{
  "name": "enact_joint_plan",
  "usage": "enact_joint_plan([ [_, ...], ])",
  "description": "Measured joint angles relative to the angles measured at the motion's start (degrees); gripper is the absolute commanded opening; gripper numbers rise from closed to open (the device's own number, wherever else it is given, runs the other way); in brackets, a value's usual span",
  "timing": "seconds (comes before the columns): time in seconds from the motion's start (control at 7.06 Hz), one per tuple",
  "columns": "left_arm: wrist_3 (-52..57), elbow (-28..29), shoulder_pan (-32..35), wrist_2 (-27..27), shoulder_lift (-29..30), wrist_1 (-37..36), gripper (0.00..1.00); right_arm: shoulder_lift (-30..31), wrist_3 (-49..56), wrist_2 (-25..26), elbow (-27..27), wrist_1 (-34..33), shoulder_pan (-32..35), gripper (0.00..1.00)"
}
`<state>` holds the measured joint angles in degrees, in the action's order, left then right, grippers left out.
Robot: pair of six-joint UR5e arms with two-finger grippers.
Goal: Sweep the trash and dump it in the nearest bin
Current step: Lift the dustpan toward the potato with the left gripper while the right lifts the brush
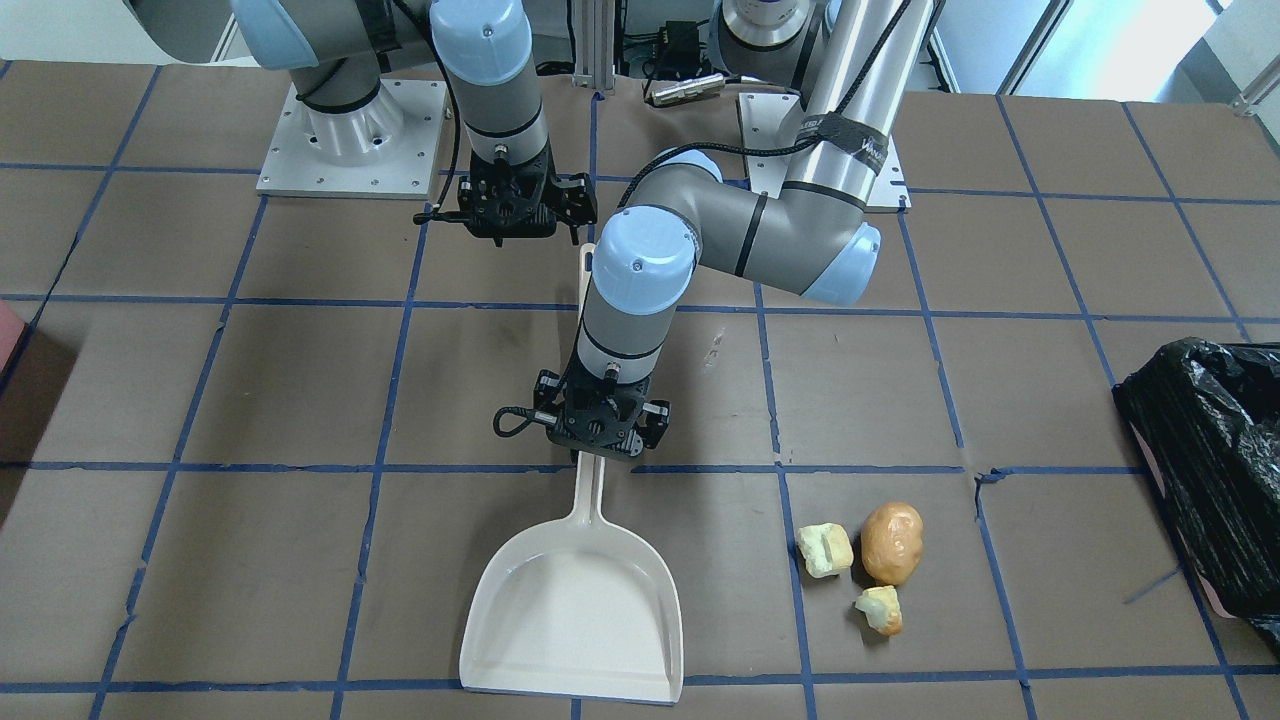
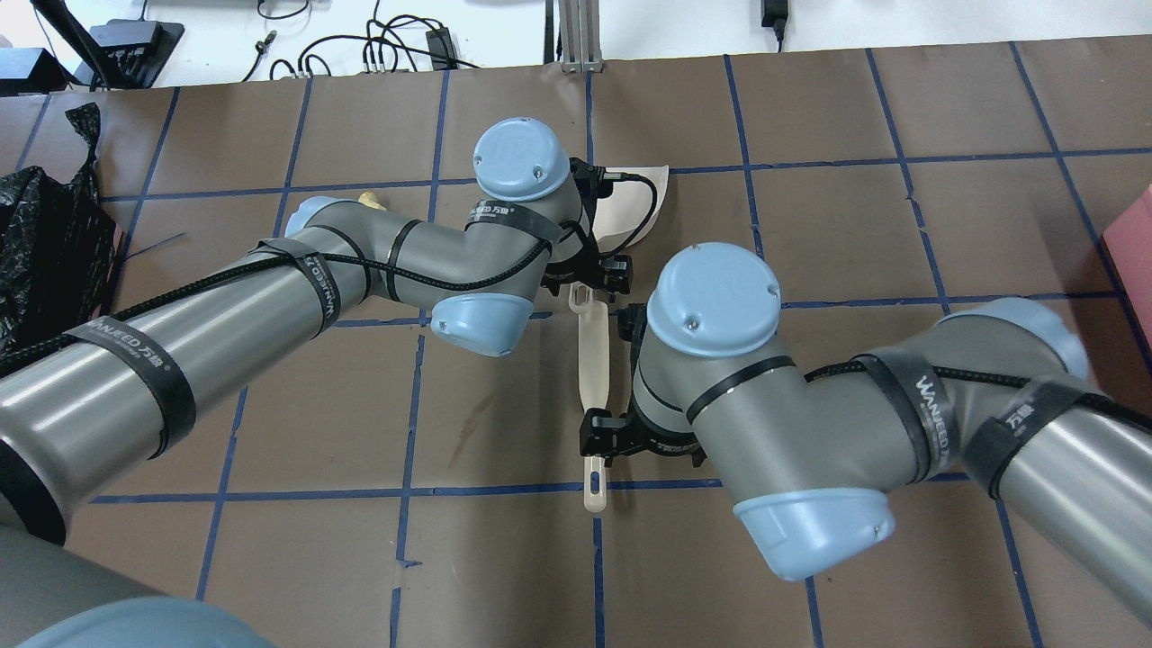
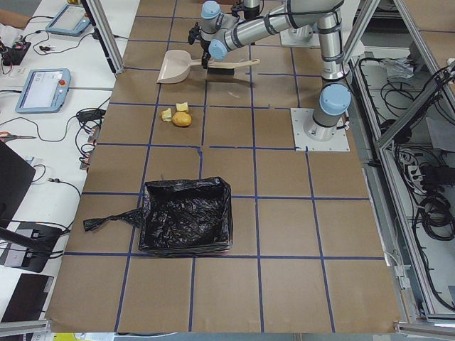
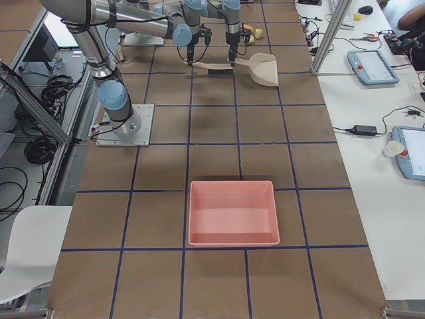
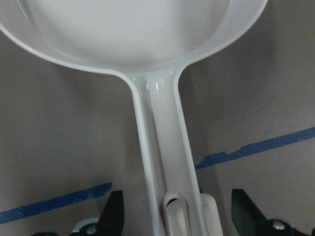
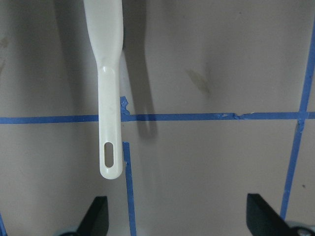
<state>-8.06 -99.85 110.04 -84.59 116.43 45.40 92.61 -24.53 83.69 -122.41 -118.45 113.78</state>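
Note:
The trash lies on the table right of the dustpan (image 1: 575,600): a brown-orange potato-like lump (image 1: 892,542) and two pale yellow-green chunks (image 1: 825,549) (image 1: 880,610). The black-bagged bin (image 1: 1210,480) stands at the right edge. My left gripper (image 1: 598,440) is open, its fingers either side of the dustpan's handle (image 5: 162,147) without closing on it. My right gripper (image 1: 510,215) is open and empty. It hovers over the end of the cream brush handle (image 6: 110,98), which lies nearer one finger. The brush lies in line behind the dustpan.
An empty pink tray (image 4: 232,212) without a bag stands on the robot's right side of the table. The bin also shows in the exterior left view (image 3: 186,224), some squares from the trash (image 3: 182,119). Blue tape lines grid the brown table.

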Motion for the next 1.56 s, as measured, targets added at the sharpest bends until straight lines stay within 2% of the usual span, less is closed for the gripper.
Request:
enact_joint_plan([
  [0.14,0.0,0.0,0.0,0.0,0.1,0.1,0.12,-1.2,-1.3,0.3,-1.5,-4.3,1.3,0.93],
  [0.28,0.0,0.1,-0.1,0.0,0.1,0.1,0.03,-4.0,-2.1,1.2,-2.0,-9.0,3.1,0.94],
  [0.57,0.0,0.8,-0.2,0.0,0.1,0.1,0.01,-10.9,-3.7,4.1,-2.2,-18.2,6.9,0.94],
  [0.71,0.0,1.2,-0.3,0.0,0.0,0.1,0.01,-12.2,-4.1,4.7,-2.2,-20.0,7.6,0.91],
  [0.99,0.8,3.4,-1.7,0.1,-0.4,0.4,0.02,-12.4,-3.9,5.0,-1.9,-20.9,7.9,0.75],
  [1.13,1.2,6.0,-2.9,0.1,-0.7,2.0,0.02,-12.3,-4.0,5.1,-1.7,-21.0,7.9,0.72],
  [1.27,2.5,8.9,-4.4,0.0,-1.1,5.4,0.02,-12.3,-4.1,5.0,-1.5,-21.0,8.0,0.68],
  [1.56,9.9,13.9,-9.3,0.1,-3.0,14.0,0.02,-12.5,-4.0,4.9,-1.4,-21.1,8.0,0.52],
])
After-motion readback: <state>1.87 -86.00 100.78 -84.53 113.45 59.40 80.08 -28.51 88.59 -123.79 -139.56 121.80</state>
